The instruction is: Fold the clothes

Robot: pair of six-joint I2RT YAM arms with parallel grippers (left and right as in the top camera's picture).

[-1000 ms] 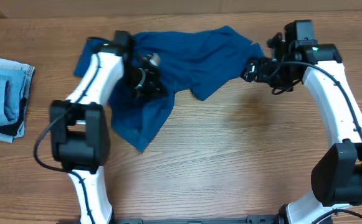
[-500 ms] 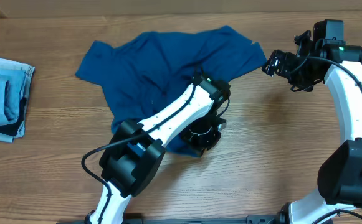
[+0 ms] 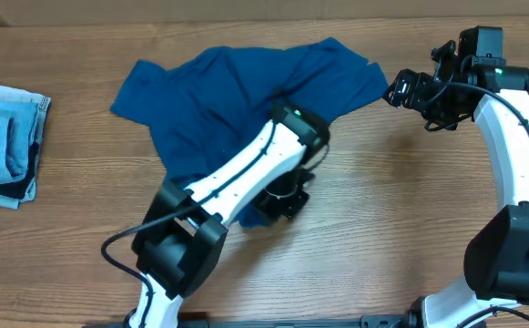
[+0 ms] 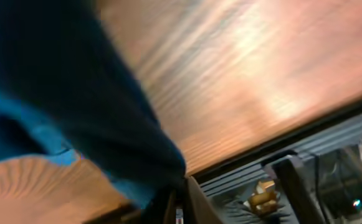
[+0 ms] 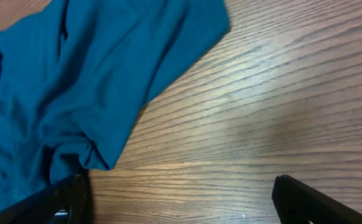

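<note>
Left claw (image 3: 278, 202) pinches the teal shirt (image 3: 237, 100) by its lower edge; right claw (image 3: 399, 91) gapes wide over the table (image 3: 382, 228).

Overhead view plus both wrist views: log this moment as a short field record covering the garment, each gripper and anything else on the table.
garment: teal-blue shirt, rumpled and spread out on the wooden table
left gripper: shut, apparently pinching the shirt's near edge; its wrist view is blurred
right gripper: open, empty, just off the shirt's right edge
other item: pale denim stack at the table's left edge, apart from the shirt
fold state: no neat fold made yet
</note>
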